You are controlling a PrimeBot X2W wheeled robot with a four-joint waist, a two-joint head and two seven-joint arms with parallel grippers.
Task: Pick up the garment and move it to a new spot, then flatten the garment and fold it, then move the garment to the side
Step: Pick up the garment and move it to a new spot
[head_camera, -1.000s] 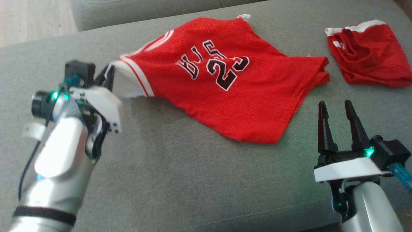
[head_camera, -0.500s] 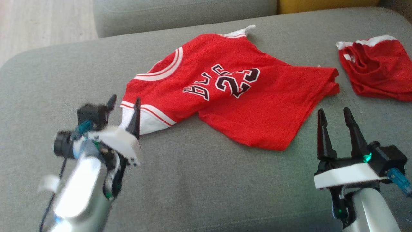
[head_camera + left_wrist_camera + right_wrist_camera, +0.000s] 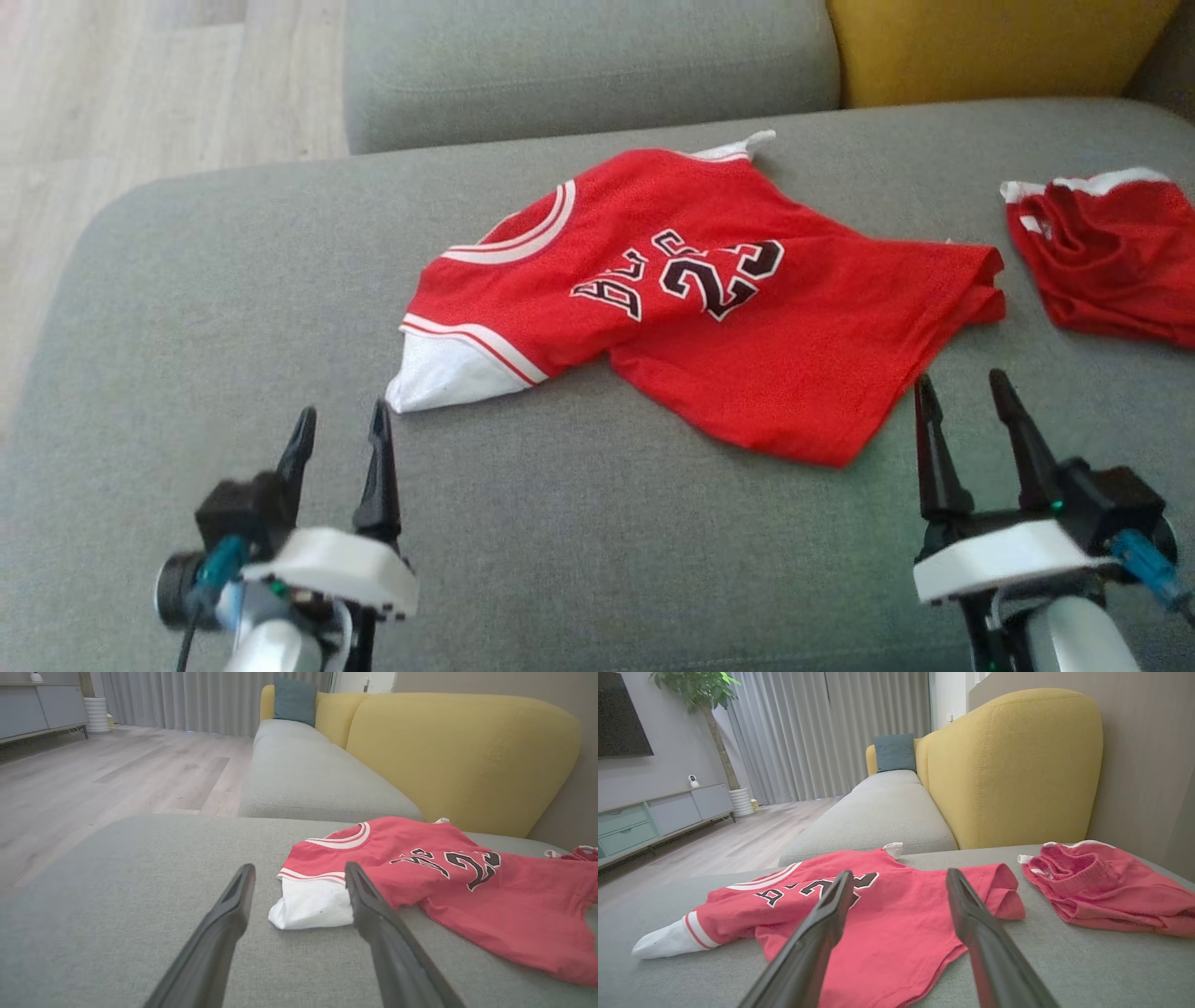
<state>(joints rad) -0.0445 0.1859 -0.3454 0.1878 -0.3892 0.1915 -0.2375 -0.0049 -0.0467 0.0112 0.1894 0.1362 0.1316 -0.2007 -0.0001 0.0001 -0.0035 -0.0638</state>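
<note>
The garment is a red jersey with white trim and a dark number, lying spread but rumpled on the grey sofa seat. Its white sleeve end points toward my left gripper, which stands open just short of it, holding nothing. In the left wrist view the garment lies ahead and right of the open left gripper. My right gripper is open near the garment's lower right hem, not touching it. In the right wrist view the garment lies beyond the open right gripper.
A second red garment lies bunched at the seat's right end, also seen as the red heap. A yellow backrest rises behind. Another grey seat cushion lies beyond, and wooden floor is off the left edge.
My left gripper let go of the white sleeve, opened and drew back toward me. The sleeve dropped onto the seat. The head camera tilted, so the scene sits lower in view.
</note>
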